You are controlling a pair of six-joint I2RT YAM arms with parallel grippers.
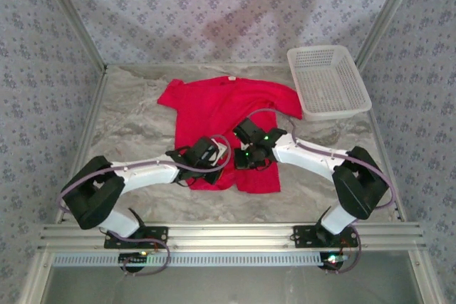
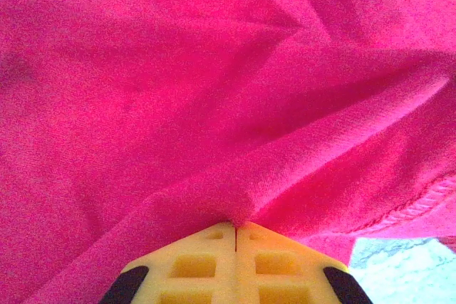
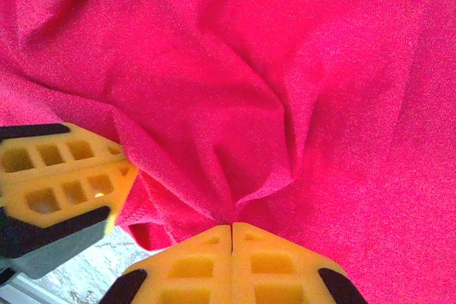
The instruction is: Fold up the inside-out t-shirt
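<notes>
We find the t-shirt (image 1: 214,105) lying mid-table (image 1: 128,133), collar toward the far edge. The left gripper (image 2: 235,227) and right gripper (image 3: 232,227), close together, each pinch its cloth near the hem.

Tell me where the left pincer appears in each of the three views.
Top external: left pincer in the middle, on the lower part of the red t-shirt.
Left wrist: left pincer at bottom centre, shut on a cloth fold.
Right wrist: left pincer at the left edge.
Shared landmark: the red t-shirt.
</notes>
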